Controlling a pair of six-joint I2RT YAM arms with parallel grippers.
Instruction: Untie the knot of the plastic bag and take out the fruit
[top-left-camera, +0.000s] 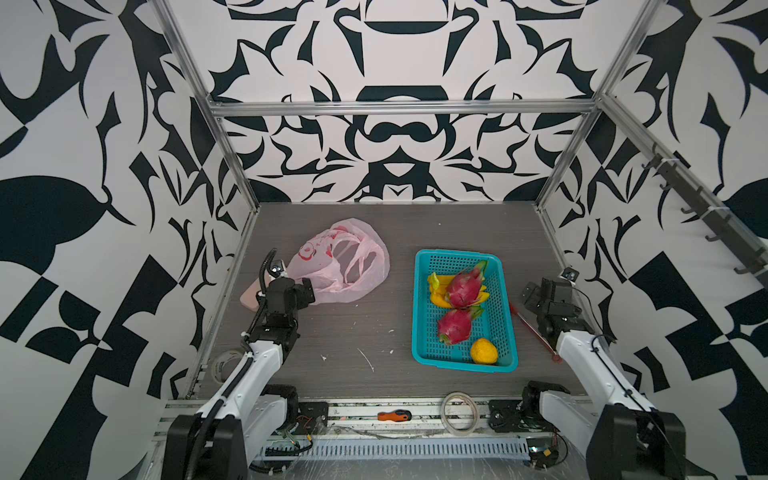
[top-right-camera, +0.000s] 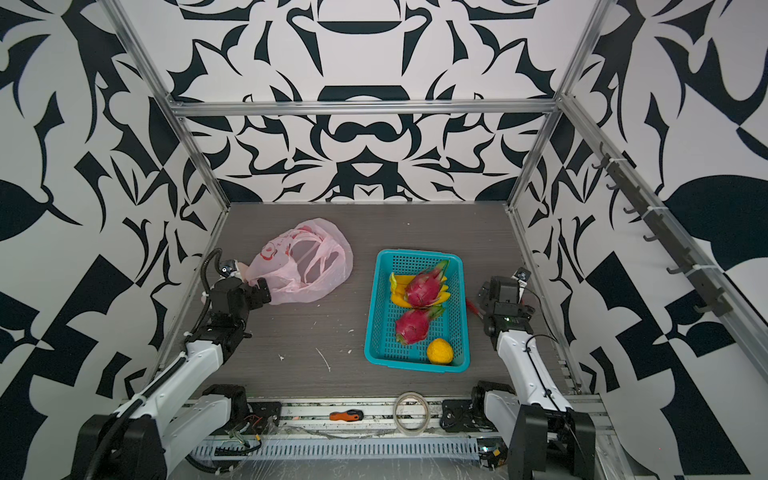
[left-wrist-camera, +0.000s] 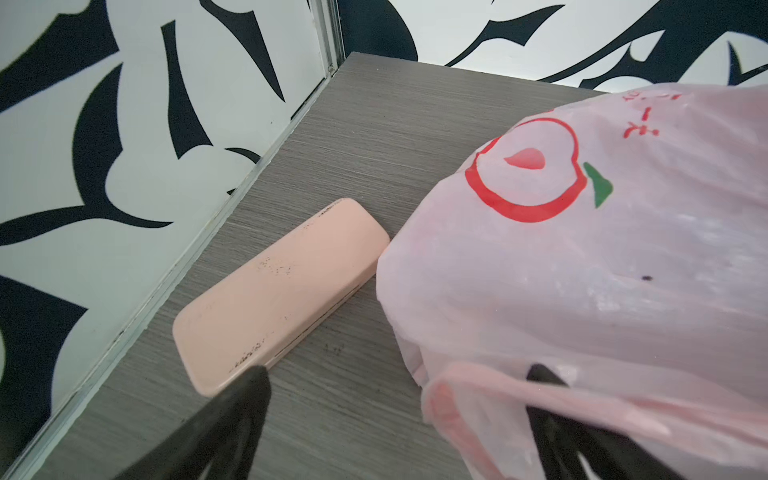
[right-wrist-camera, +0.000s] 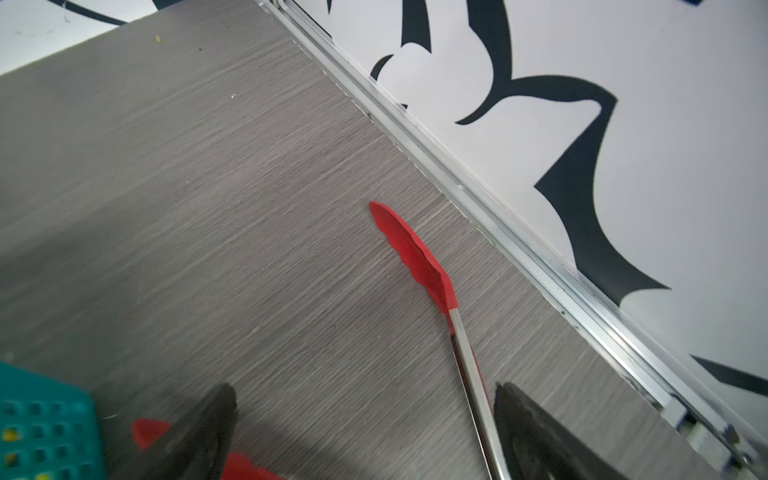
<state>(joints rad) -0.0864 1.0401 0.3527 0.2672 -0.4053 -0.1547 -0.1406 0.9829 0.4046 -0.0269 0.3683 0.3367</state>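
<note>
The left pincer (left-wrist-camera: 397, 372) stands spread wide and grips nothing. In the left wrist view one finger (left-wrist-camera: 245, 399) hangs over the end of a pale pink case (left-wrist-camera: 278, 291) lying on the worktop (top-left-camera: 353, 332). The other finger (left-wrist-camera: 540, 374) sits against the plastic bag (left-wrist-camera: 582, 270), with a fold of the thin pink film draped across it. In both top views this pincer (top-left-camera: 305, 291) (top-right-camera: 259, 291) is at the bag's near left edge. The bag (top-left-camera: 353, 266) (top-right-camera: 316, 266) lies slumped on the left half of the worktop, its red printed mark facing up and its loop handles (top-left-camera: 357, 266) lying slack.

The right pincer (right-wrist-camera: 365, 390) is also wide open and empty. It hovers over red-tipped tongs (right-wrist-camera: 415, 249), whose steel arm runs between the two fingers, close beside one of them. Whether it touches that finger cannot be told. In the top views the pincer (top-left-camera: 532, 293) (top-right-camera: 484, 297) sits just right of the teal basket (top-left-camera: 419, 299).

The fruit lies in that basket: a banana bunch (top-left-camera: 436, 291) with a dragon fruit (top-left-camera: 465, 286) on it, a second dragon fruit (top-left-camera: 455, 326) nearer, and an orange (top-left-camera: 484, 351) in the near corner.
</note>
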